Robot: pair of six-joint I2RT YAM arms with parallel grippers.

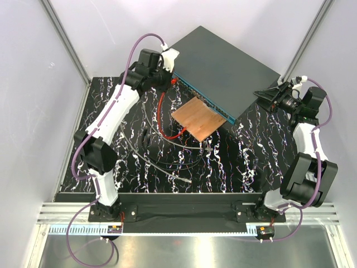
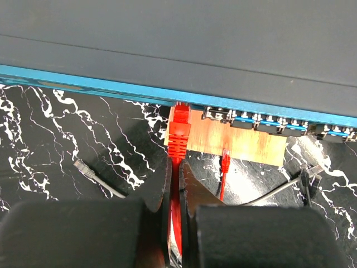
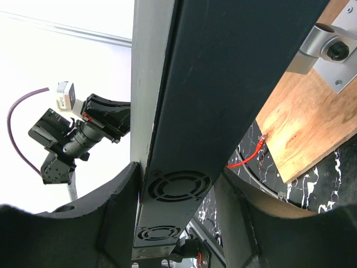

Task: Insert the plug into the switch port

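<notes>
The switch (image 1: 223,70) is a flat dark grey box lying askew at the back, and its blue socket face (image 2: 83,82) looks toward the table's front left. A red plug (image 2: 179,127) stands nose-first at that face, at the left end of a row of sockets (image 2: 268,120); how deep it sits is hidden. My left gripper (image 2: 175,166) is shut on the red cable (image 2: 175,192) just behind the plug, seen from above as left gripper (image 1: 167,75). My right gripper (image 3: 178,190) clasps the switch's fan end (image 3: 175,184), one finger on each side, at the box's right corner (image 1: 266,96).
A copper-brown plate (image 1: 202,118) lies under the switch's front edge, and the cable's other red end (image 2: 225,162) rests by it. Grey cables (image 1: 167,162) loop over the black marbled table, one with a loose grey plug (image 2: 83,167). White walls close in on the sides.
</notes>
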